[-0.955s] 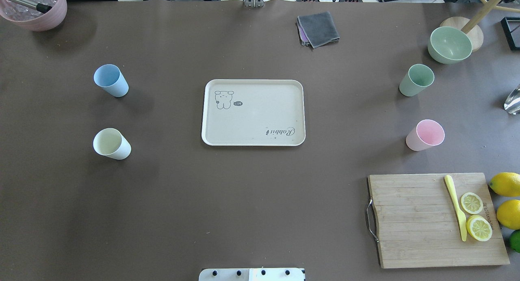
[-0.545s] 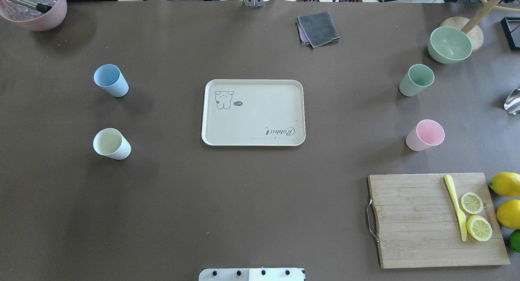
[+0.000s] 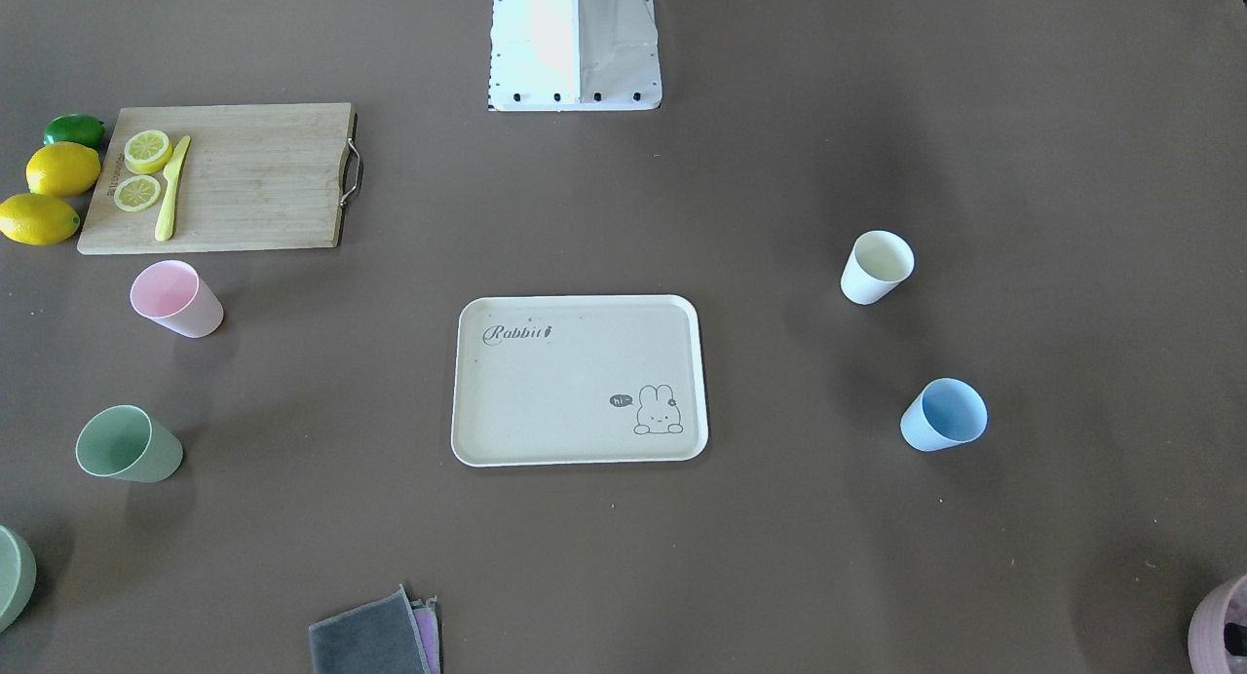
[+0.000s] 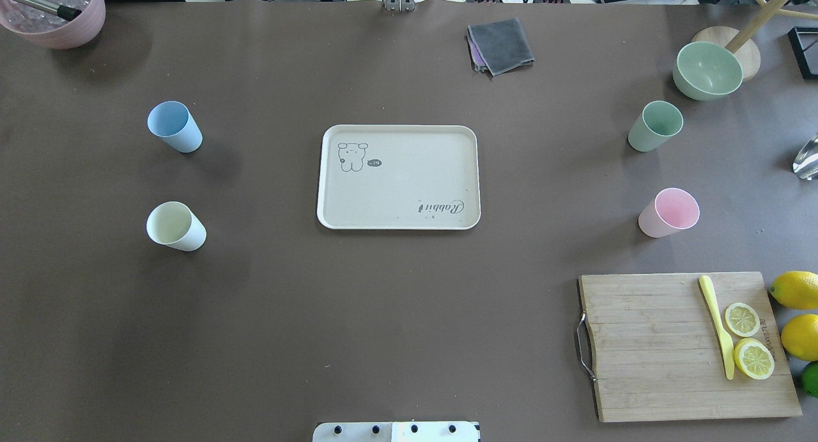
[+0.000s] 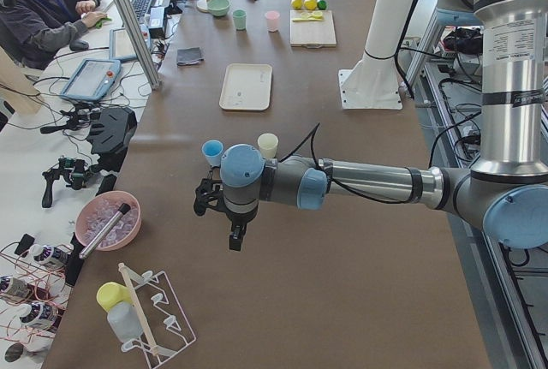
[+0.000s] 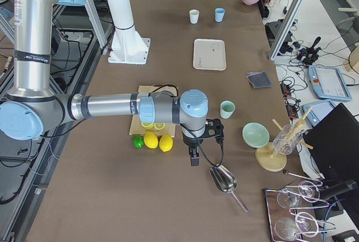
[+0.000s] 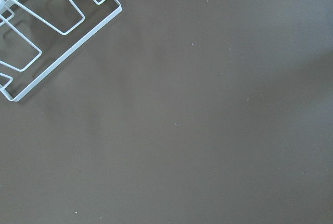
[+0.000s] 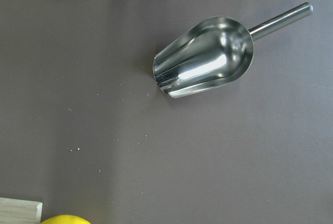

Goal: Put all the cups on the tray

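Noting blue cup (image 4: 174, 126), white cup (image 4: 176, 225), green cup (image 4: 655, 125), pink cup (image 4: 668, 212) standing on tabletop (image 4: 383, 314) in pairs flanking the tray (image 4: 409, 186), presumably one pair per arm; finding left tool (image 5: 233, 237), right tool (image 6: 194, 158) hanging outboard, both empty, open or closed unclear.

left tool (image 5: 233, 237): empty, open or closed unclear | right tool (image 6: 194, 157): empty, open or closed unclear | lime (image 4: 811, 378): edge-cropped

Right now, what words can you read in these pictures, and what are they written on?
"Rabbit": on the tray, in one corner.
"hi": in the little speech bubble beside the rabbit drawing on the tray.
Dark print on the cutting board, along the edge by the lemon slices: too small to read.
Sticker on the left arm: too blurred to read.
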